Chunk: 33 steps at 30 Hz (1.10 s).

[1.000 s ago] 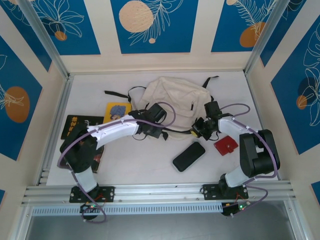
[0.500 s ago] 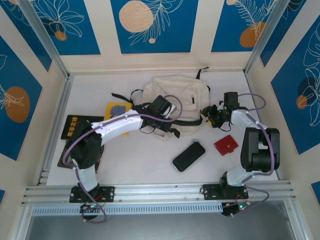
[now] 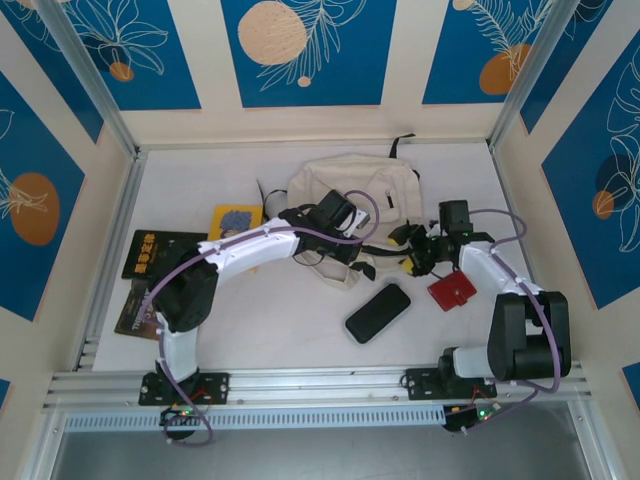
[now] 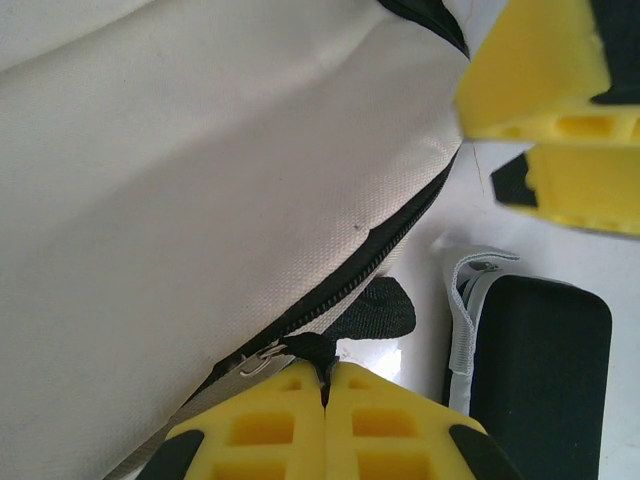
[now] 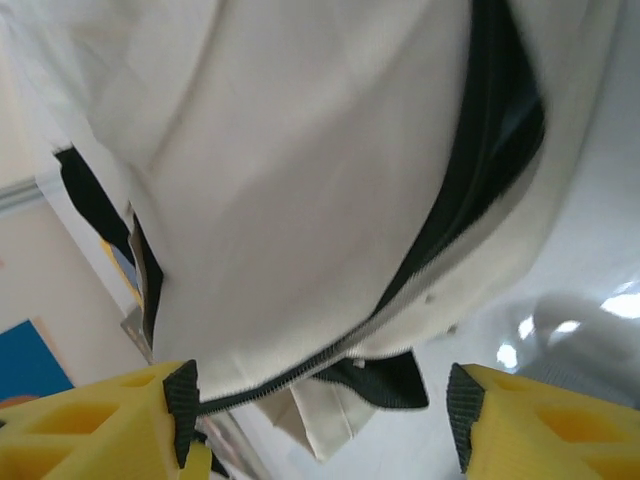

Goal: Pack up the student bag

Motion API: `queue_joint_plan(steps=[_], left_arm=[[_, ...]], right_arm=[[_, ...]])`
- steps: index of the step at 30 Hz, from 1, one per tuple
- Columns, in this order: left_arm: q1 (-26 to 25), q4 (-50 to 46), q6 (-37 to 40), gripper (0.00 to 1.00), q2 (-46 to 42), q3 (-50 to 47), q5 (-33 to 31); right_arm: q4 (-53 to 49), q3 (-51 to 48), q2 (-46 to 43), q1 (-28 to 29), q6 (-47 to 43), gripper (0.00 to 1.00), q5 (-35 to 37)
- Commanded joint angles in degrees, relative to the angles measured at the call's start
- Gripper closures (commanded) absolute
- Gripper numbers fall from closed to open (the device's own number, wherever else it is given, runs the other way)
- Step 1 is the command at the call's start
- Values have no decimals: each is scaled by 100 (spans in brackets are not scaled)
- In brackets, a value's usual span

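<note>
Bag [image 3: 350, 185] lay on table [image 3: 270, 320], far middle. Left claw [image 4: 323, 385] clenched on bag's black zipper tab [image 4: 316, 349] at near edge. Right claw [image 5: 320, 415] released, jaws wide, just beside bag.

The soft cream student bag [image 3: 345, 180], black-strapped and black-zippered, lies crumpled toward the table's [image 3: 240, 330] far middle.

Cream student bag [image 3: 345, 190], black zipper trim and straps — table [image 3: 280, 325] white. Flat case [image 3: 378, 312] black; wallet [image 3: 452, 290] red; booklet [image 3: 236, 220] yellow with grey-blue patch; book [image 3: 155, 253] black, yellow lettering.
</note>
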Motion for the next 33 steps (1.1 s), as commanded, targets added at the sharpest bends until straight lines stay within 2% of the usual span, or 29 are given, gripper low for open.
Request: queue_joint_plan(steps=[1,6,12,15,19,22,29,33], left_arm=[[-80,49,31,100,48,172,195],[-90,59,13,100,-20,78,176],[-89,78,27,100,-73,5,126],[-91,13,47,100,-79,-4,37],[-89,-296,48,100,-136,25,-256],[-67,-790,45,100,-249,145,-554],[158,-1226,137,100,-599,-299,-963],[349,-1269,166,100,-752,-551,-1131]], right_arm=[[229,-37,102,228,677,23,-130],[558,-100,374,368,1043,18,-179],[1079,-120,704,490,1370,20,-110],[1149,-41,876,541,1361,30,42],[670,131,909,690,1075,53,878],[523,63,891,716,983,64,1259],[346,-53,860,726,841,81,1647],[317,-102,848,728,796,83,1719]])
